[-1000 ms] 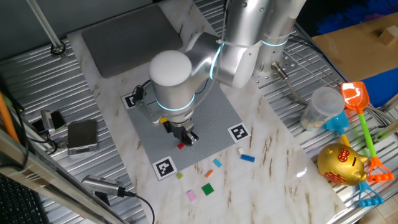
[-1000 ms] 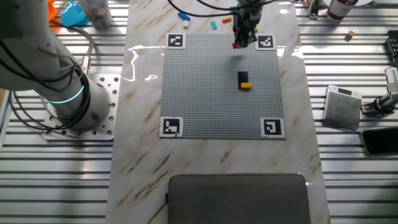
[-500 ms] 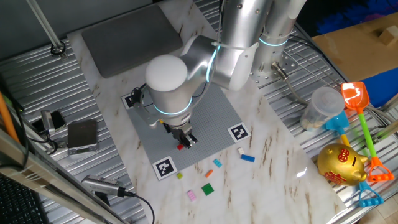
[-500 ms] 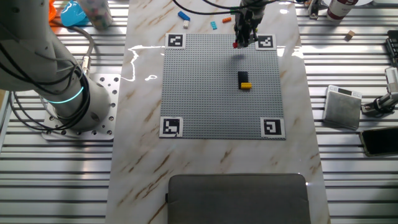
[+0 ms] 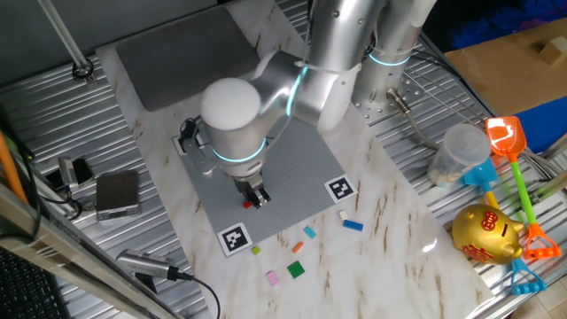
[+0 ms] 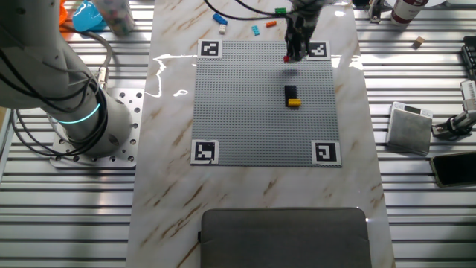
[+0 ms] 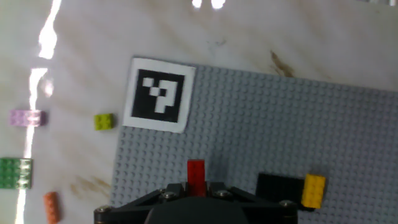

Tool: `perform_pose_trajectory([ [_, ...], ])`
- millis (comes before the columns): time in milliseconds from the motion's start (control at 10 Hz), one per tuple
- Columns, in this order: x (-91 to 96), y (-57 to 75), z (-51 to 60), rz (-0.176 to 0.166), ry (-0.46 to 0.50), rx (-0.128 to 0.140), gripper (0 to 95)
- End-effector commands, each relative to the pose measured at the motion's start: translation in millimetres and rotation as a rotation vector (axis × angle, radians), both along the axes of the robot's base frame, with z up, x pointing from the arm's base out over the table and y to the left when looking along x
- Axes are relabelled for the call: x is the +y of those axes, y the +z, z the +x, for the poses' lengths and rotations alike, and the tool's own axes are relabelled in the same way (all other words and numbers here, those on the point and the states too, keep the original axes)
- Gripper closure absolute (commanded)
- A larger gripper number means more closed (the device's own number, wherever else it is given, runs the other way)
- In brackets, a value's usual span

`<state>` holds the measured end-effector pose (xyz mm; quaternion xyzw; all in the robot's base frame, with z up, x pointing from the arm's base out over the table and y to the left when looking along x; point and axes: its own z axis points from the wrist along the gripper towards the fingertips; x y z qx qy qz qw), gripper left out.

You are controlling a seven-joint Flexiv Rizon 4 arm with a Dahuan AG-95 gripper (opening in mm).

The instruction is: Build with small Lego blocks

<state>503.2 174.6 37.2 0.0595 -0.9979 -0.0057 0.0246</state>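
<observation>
The gripper (image 7: 196, 186) pinches a red brick (image 7: 196, 173) between narrowly set fingers above the grey studded plate (image 7: 261, 118), near one corner marker (image 7: 158, 94); just to the fingers' right in the hand view, a yellow brick sits on top of one end of a black brick (image 7: 280, 186) on the plate; off the plate to their left, a yellow-green brick (image 7: 104, 122), pink brick (image 7: 27, 117), green brick (image 7: 15, 172) and orange brick (image 7: 52, 206) lie scattered on the marble table (image 7: 81, 56).
</observation>
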Motion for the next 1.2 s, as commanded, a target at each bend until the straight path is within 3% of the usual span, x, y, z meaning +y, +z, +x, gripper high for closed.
perform_pose_trajectory([
  [100,-8.0,-1.6,-3.6,-0.008,-0.006,-0.005,95.0],
  [500,-27.2,-10.1,-8.1,-0.009,0.0,-0.012,95.0],
  [1200,-45.2,-9.6,-16.6,-0.015,0.045,-0.017,95.0],
])
